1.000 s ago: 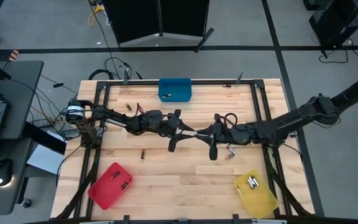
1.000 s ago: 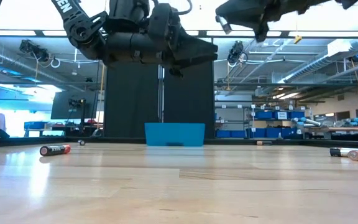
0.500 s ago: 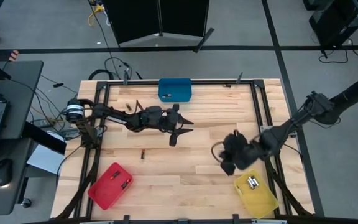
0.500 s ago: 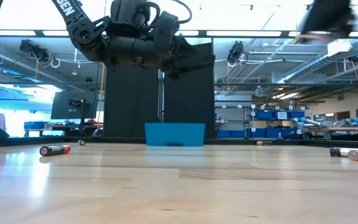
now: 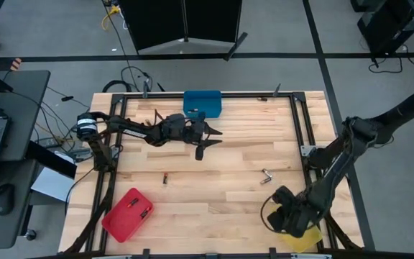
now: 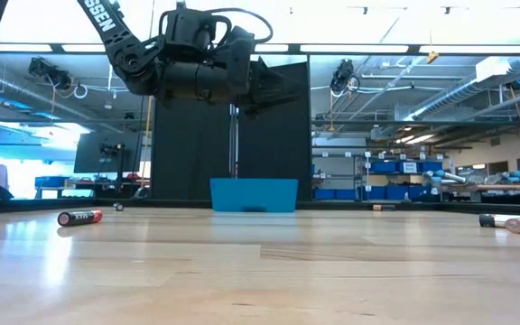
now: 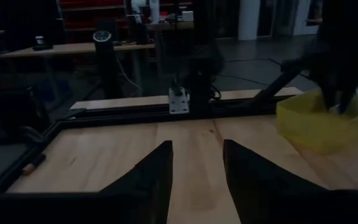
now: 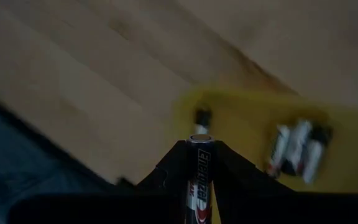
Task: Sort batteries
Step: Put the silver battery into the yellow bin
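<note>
My right gripper (image 8: pixel 199 148) is shut on a black Energizer battery (image 8: pixel 199 171) above the yellow bin (image 8: pixel 247 130), which has several batteries (image 8: pixel 298 149) lying in it. In the high view that gripper (image 5: pixel 284 216) covers most of the yellow bin (image 5: pixel 309 237) at the near right corner. My left gripper (image 5: pixel 205 141) hovers open over the table's far middle, near the blue bin (image 5: pixel 202 103); its wrist view shows its gripper (image 7: pixel 195 158) holding nothing. Loose batteries lie on the wood: one (image 5: pixel 165 178) left of centre, a pair (image 5: pixel 267 175) right of centre. My right gripper pinches the battery between its two fingers (image 8: pixel 174 160). The battery lies along the fingers, and its silvery end (image 8: pixel 199 139) sticks out just past the tips. The fingers point down from above, and the battery is lifted clear over the yellow bin.
A red bin (image 5: pixel 128 214) holding two batteries sits at the near left, and the blue bin (image 6: pixel 254 194) holds one at the far edge. More batteries lie near the far left (image 5: pixel 149 123) and the far rail (image 5: pixel 262 99). Black frame rails border the table.
My right gripper has swung from the table's middle, where it met the left gripper, toward the near right corner and down over the yellow bin, carrying the battery. My left gripper has drawn back a little toward the far left.
</note>
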Available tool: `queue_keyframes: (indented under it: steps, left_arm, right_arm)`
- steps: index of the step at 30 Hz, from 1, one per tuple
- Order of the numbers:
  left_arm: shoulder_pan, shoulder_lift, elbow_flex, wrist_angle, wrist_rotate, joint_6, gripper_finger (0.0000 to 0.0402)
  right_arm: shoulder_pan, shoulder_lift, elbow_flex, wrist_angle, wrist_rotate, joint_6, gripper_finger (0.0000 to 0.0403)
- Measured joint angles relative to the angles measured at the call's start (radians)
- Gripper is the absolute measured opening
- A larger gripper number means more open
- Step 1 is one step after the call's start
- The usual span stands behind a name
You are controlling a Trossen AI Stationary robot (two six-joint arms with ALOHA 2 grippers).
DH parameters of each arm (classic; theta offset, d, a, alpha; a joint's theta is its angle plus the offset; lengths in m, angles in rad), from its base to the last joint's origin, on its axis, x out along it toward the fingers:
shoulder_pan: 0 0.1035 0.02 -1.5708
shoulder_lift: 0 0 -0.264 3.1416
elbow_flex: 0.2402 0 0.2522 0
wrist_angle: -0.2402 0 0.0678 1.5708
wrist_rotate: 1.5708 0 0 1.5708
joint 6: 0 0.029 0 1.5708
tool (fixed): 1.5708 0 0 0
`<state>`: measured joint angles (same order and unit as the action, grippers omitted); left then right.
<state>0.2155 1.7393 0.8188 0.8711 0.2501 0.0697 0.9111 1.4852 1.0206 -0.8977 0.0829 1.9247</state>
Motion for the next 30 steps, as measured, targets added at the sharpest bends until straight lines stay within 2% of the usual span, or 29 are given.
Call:
queue_keyframes:
  steps: [10,30]
  left_arm:
    - [0.014,0.000,0.000,0.000,0.040,-0.010,0.0149]
    - [0.014,-0.001,0.000,0.006,0.040,-0.010,0.0149]
  right_arm:
    - [0.029,0.134,-0.001,-0.024,-0.158,0.095,0.0060]
    - [0.029,0.166,-0.100,0.053,-0.106,0.168,0.0068]
